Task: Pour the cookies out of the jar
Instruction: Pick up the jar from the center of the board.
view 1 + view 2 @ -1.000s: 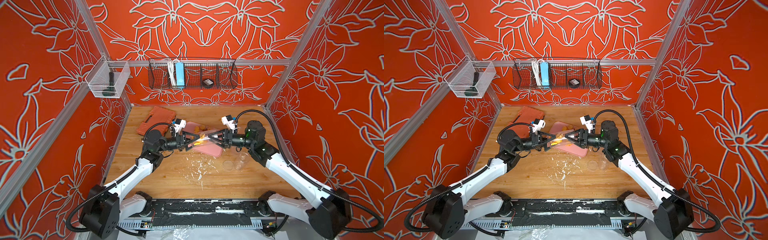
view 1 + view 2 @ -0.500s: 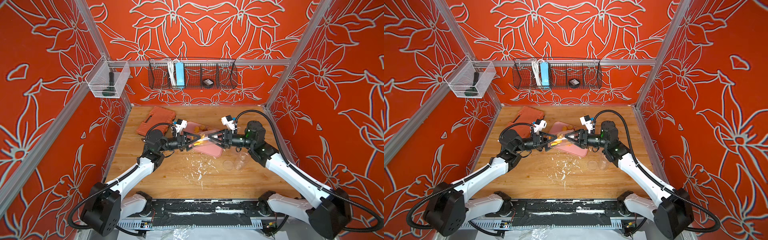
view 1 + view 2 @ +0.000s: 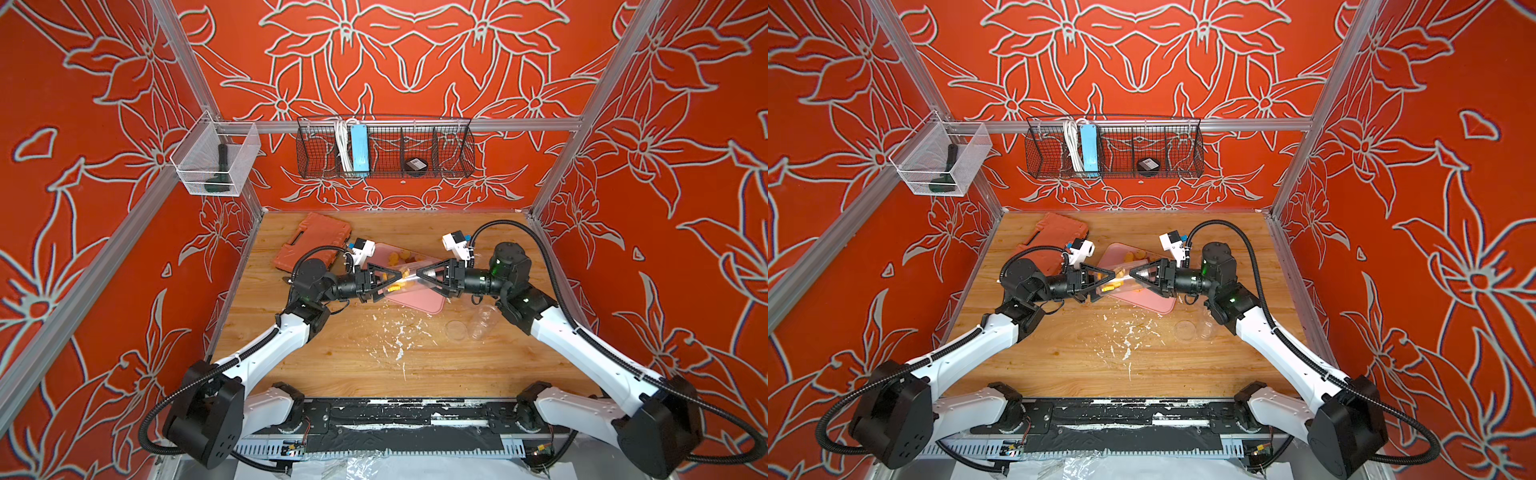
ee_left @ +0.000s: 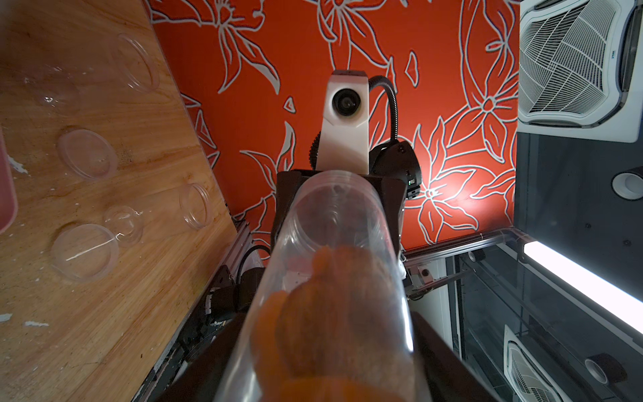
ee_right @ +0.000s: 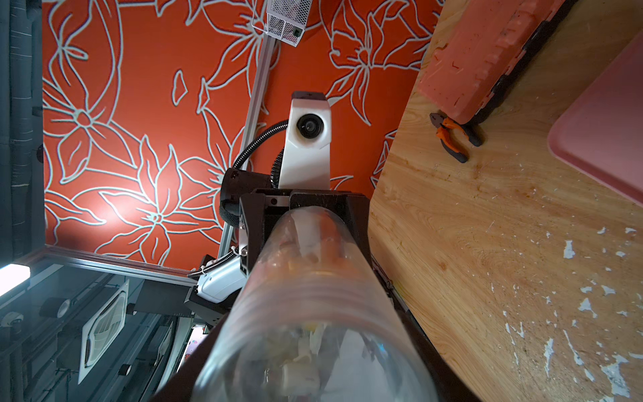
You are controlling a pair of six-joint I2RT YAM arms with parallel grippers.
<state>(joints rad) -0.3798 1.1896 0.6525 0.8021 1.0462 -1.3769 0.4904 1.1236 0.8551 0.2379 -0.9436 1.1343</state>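
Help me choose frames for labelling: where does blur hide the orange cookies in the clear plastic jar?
Left wrist view: the orange cookies in the clear plastic jar are close and out of focus; right wrist view: the jar's near wall smears them; both top views: sharp, evenly lit, cookies tiny.

The jar (image 4: 341, 215) is clear, glossy plastic; the counter (image 3: 353, 365), grained wood; the tray (image 3: 417, 302), matt pink plastic; the tool case (image 3: 320, 237), textured orange plastic; the wire basket (image 3: 453, 153), black metal.
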